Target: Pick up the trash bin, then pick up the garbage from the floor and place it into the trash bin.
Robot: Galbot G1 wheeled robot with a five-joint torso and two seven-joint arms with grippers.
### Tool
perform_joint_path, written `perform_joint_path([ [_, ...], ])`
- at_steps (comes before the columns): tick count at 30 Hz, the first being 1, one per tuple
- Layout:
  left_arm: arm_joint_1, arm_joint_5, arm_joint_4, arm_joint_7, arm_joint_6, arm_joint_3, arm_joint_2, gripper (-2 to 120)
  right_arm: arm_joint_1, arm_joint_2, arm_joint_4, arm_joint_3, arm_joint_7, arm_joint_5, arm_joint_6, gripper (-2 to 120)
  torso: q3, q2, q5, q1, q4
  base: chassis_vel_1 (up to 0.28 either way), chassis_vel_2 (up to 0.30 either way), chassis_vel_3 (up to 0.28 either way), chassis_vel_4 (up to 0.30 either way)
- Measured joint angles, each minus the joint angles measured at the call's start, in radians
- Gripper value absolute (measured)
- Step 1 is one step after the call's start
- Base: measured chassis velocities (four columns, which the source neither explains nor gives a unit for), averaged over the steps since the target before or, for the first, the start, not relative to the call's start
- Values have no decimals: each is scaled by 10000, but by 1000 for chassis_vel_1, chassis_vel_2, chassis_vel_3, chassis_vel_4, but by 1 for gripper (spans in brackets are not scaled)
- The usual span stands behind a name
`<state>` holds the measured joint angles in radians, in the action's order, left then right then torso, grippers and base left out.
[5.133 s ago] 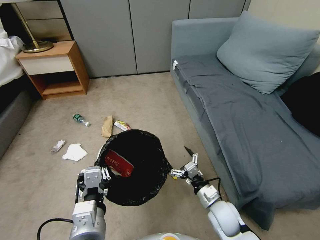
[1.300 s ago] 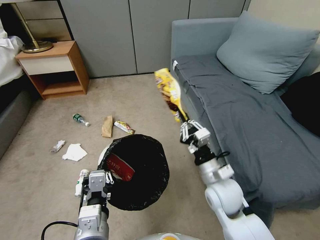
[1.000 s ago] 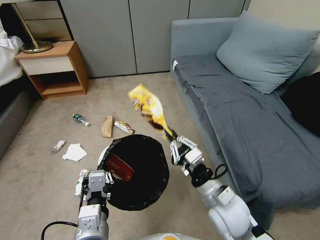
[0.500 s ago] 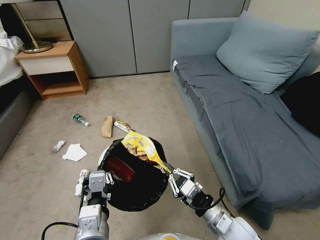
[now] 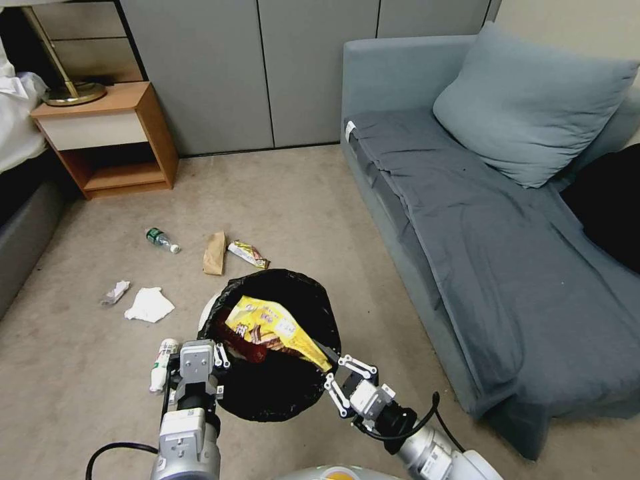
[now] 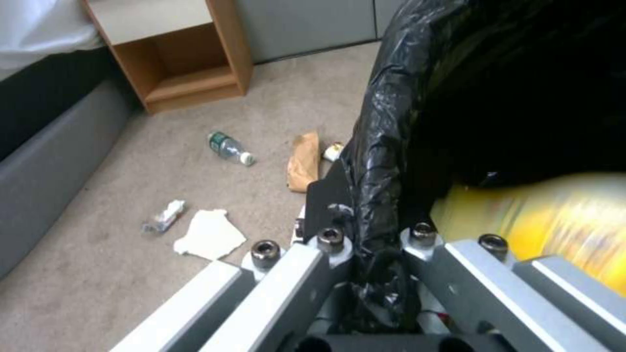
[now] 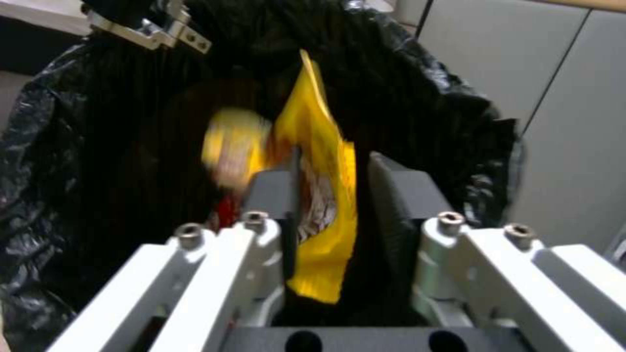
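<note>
Right gripper (image 5: 337, 379), jaws parted, seemingly releasing a yellow wrapper (image 5: 270, 327) into the trash bin (image 5: 270, 400) — left gripper (image 5: 199, 357) clamps its rim above beige carpet (image 5: 293, 200) beside a grey sofa (image 5: 467, 227).

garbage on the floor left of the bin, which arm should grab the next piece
Probably the right. The left gripper is clamped on the trash bin rim, holding it. The right gripper has opened around the yellow wrapper in the bin, so it is the free one.
</note>
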<state>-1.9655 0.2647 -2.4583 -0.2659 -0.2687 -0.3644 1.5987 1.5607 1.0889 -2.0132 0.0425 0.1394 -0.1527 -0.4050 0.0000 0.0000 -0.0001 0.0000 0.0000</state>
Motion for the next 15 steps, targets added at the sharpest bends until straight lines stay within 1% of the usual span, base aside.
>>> perform_joint_path([
  [1,0,0,0,0,0,0,0,0,0,0,0,0,0,0,0,30,0,0,0,0,0,0,0,0,0],
  [2,3,18,6,0,0,16,13,0,-41,48,18,-62,0,-8,60,34,0,0,0,0,0,0,0,0,0],
  [4,6,71,21,5,0,61,49,0,-221,245,111,-259,0,-63,197,45,0,0,0,0,0,0,0,0,0],
  [5,6,71,21,5,0,61,49,0,-221,245,111,-259,0,-63,197,45,0,0,0,0,0,0,0,0,0],
  [6,6,84,22,6,0,65,55,0,-275,291,141,-304,0,-71,228,48,0,0,0,0,0,0,0,0,0],
  [9,-1,97,20,11,0,64,70,0,-425,356,196,-407,-5,-82,311,64,0,0,0,0,0,0,0,0,0],
  [10,-1,97,20,11,0,64,70,0,-425,356,196,-407,-5,-82,311,64,0,0,0,0,0,0,0,0,0],
  [12,-3,115,17,14,1,65,81,0,-485,366,192,-408,-7,-81,340,74,0,0,0,0,1,0,0,0,0],
  [13,-2,124,17,17,0,76,86,0,-498,370,186,-403,-8,-78,346,78,0,0,0,0,1,0,0,0,0],
  [14,-2,124,17,17,0,76,86,0,-498,370,186,-403,-8,-78,346,78,0,0,0,0,1,0,0,0,0],
  [15,0,140,17,21,1,93,91,0,-512,381,166,-389,-9,-73,353,82,0,0,0,0,0,0,0,0,0],
])
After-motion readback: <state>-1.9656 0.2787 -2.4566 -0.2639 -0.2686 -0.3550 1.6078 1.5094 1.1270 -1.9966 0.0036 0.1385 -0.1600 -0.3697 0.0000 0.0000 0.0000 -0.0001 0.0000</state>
